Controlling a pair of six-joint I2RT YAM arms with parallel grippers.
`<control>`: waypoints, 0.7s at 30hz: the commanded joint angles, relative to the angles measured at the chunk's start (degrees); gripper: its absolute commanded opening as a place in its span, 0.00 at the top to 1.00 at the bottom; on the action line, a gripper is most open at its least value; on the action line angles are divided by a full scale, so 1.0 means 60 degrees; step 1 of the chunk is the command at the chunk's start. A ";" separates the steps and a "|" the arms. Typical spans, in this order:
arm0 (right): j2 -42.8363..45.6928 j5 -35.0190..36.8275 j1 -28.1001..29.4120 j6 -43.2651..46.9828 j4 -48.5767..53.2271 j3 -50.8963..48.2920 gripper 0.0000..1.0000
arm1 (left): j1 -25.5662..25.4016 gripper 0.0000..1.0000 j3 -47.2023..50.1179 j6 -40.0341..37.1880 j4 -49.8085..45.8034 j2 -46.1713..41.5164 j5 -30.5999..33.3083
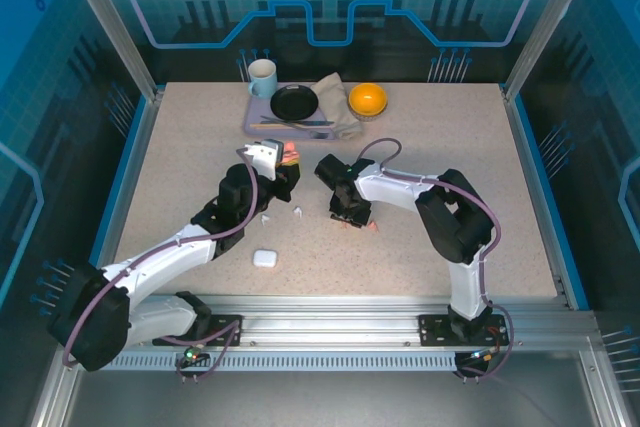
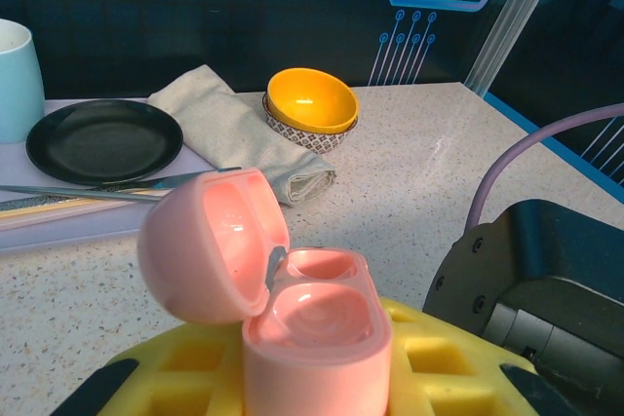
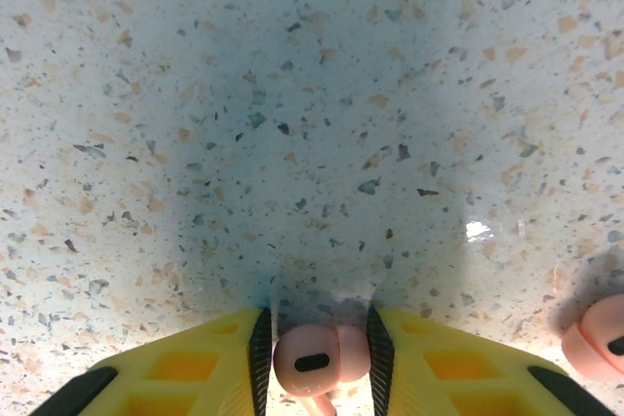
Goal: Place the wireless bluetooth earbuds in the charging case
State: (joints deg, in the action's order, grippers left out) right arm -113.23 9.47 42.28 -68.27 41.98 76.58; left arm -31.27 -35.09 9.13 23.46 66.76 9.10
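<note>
Nothing is seated yet; judging by what lies loose, the task is at an early stage.

Nearest the arm bases, well short of the pink charging case (image 2: 312, 328), a white case (image 1: 264, 258) sits closed on the table (image 1: 180, 147). Between it and the pink case lie two white earbuds (image 1: 266, 217), loose and close together.

The left gripper (image 2: 317, 382) is clamped on the pink charging case, holding it upright with the lid swung open. Both wells look empty.

To the right of the pink case, the right gripper (image 3: 319, 323) points down at the table, with a pink earbud (image 3: 312, 359) between its yellow fingers. A second pink earbud (image 3: 595, 338) lies just beside it on the surface. So four earbuds remain to be placed.

The table is pale speckled stone. Beyond the pink case, a lilac tray (image 1: 255, 125) holds a mug (image 1: 262, 77), a black plate (image 1: 294, 102) and part of a folded cloth (image 1: 335, 97), with an orange bowl (image 1: 367, 99) beside it. Blue patterned panels in metal frames enclose the space.
</note>
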 commanded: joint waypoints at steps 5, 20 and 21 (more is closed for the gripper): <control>-0.0245 -0.0265 0.0211 -0.0082 0.0112 0.0037 0.67 | 0.0077 1.00 -0.0304 0.0188 0.0264 0.0056 -0.0256; 0.0429 -0.0106 0.0203 -0.0267 -0.0251 -0.0391 0.72 | 0.0069 1.00 -0.0246 0.0237 0.0250 0.0017 -0.0243; 0.0545 -0.0071 0.0189 -0.0267 -0.0297 -0.0435 0.72 | 0.0078 1.00 -0.0227 0.0237 0.0250 -0.0005 -0.0243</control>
State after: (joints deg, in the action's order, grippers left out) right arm -112.12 9.58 42.48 -68.86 40.82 75.29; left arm -31.27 -35.09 9.17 23.46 66.78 8.51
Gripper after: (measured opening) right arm 0.279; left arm 0.230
